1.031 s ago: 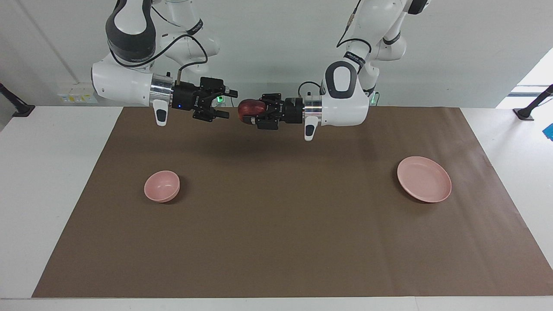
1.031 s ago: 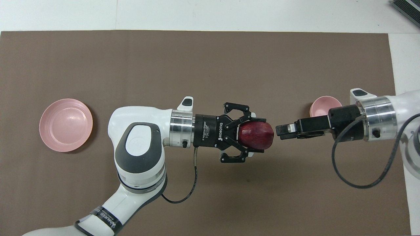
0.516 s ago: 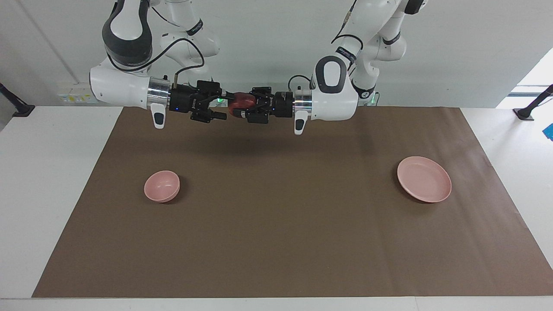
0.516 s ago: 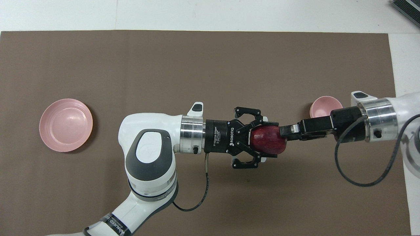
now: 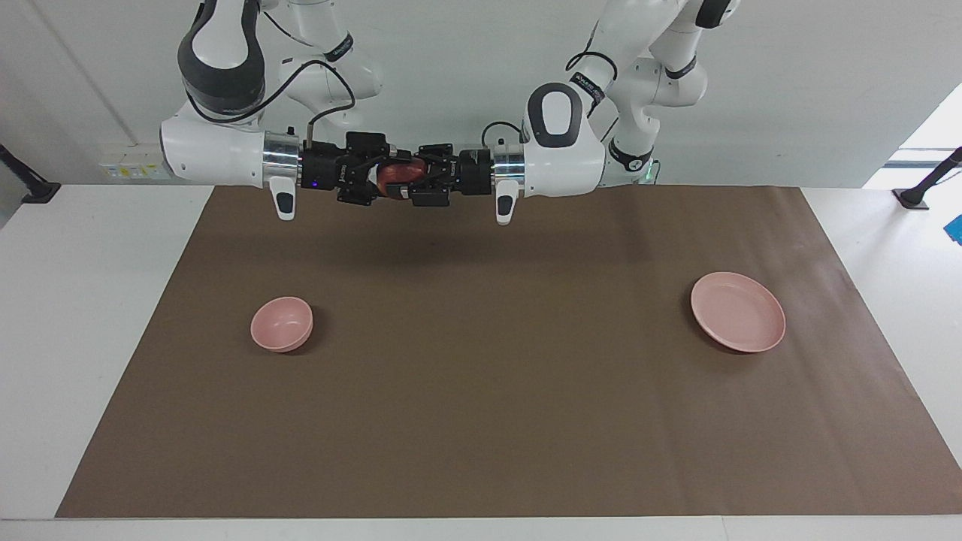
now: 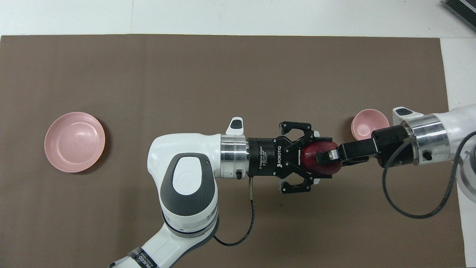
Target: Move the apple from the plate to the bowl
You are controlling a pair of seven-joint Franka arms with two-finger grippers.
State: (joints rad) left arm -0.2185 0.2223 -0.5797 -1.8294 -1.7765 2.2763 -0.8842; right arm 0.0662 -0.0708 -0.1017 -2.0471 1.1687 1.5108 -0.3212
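Observation:
The dark red apple (image 5: 395,175) (image 6: 310,164) is up in the air, over the brown mat. My left gripper (image 5: 391,181) (image 6: 320,160) is shut on it, reaching sideways toward the right arm's end. My right gripper (image 5: 399,179) (image 6: 324,157) meets it head-on, open, with one finger above the apple and one below. The pink bowl (image 5: 282,324) (image 6: 370,124) stands empty at the right arm's end, partly covered by the right hand in the overhead view. The wide pink plate (image 5: 738,312) (image 6: 74,142) lies empty at the left arm's end.
A brown mat (image 5: 481,421) covers most of the white table. Both forearms stretch level above the middle of the mat. A dark object (image 6: 461,9) lies at the table's corner farthest from the robots, at the right arm's end.
The left gripper carried the apple toward the right arm's end and a little higher. The right gripper, a gap away a second ago, now has its fingers around the apple.

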